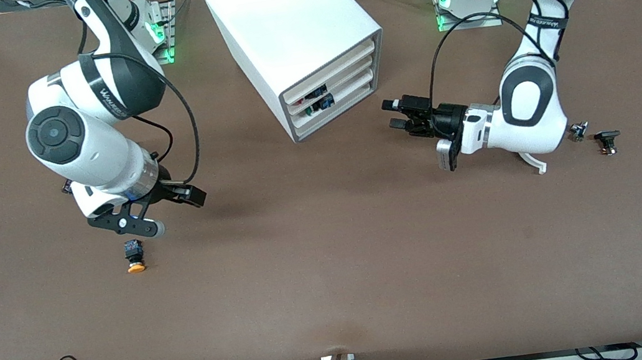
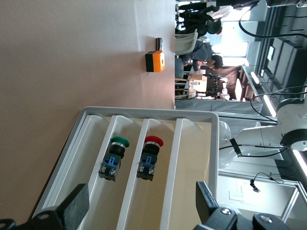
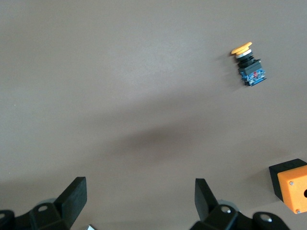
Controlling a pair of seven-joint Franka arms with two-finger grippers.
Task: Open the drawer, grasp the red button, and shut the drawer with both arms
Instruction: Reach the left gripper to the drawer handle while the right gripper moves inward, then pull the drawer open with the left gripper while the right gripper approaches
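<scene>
Nearest to my front camera I see a button with an orange-yellow cap (image 1: 134,258) lying on the table (image 1: 335,278), toward the right arm's end. Just above it the right gripper (image 1: 165,211) hangs over the table with its fingers spread apart and nothing between them. Toward the left arm's end, two small dark parts (image 1: 607,141) lie on the table beside that arm's elbow.

The left gripper (image 1: 392,114) is level with the cabinet (image 1: 288,34) front, just beside it, fingers apart and empty. Through its wrist camera I look straight into the cabinet's front: the drawer (image 2: 165,158) holds the button (image 2: 150,158), red cap and black-and-blue body, lying on its side. A green-capped button (image 2: 115,157) lies in the drawer just below it. An orange box (image 2: 155,61) sits on the table farther off in that view.
</scene>
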